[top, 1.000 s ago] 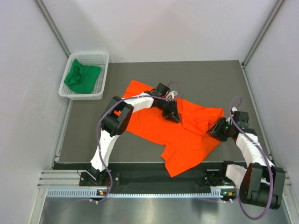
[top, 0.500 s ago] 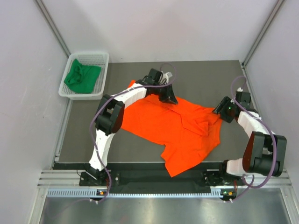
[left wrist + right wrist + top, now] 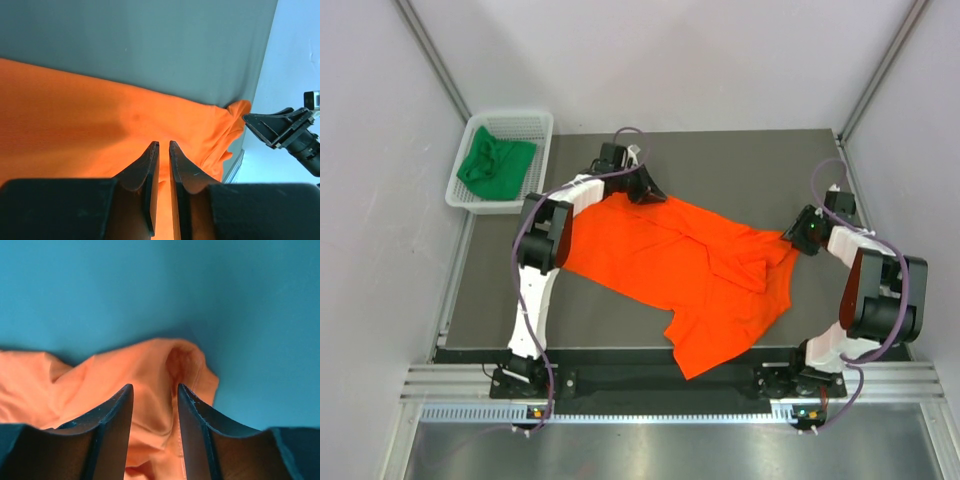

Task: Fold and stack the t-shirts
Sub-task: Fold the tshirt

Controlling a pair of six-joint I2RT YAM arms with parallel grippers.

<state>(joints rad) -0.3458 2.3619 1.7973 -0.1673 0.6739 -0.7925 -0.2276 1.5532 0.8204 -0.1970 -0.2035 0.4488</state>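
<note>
Orange t-shirt lies spread and rumpled over the middle of the dark grey surface, one lobe running down toward 6 o'clock and reaching the surface's near edge. Creased folds sit in the shirt's right half, and the left half is flatter. At 3 o'clock of the shirt, the right end effector is at the bunched cloth tip on the shirt's right edge. In the right wrist view its fingers stand moderately apart with a lump of orange cloth filling the gap between them; cannot tell whether they clamp it. Farther back, at about 12 o'clock of the shirt, the left end effector sits over the far hem. Its fingers are closed to a thin slit with orange cloth visible through the slit, just above the shirt inside that hem, and bare surface lies beyond. Farthest, at 10 o'clock off the surface's far left corner, a white mesh basket sits against the left wall. The green t-shirt lies crumpled inside it, well apart from the orange one.
</note>
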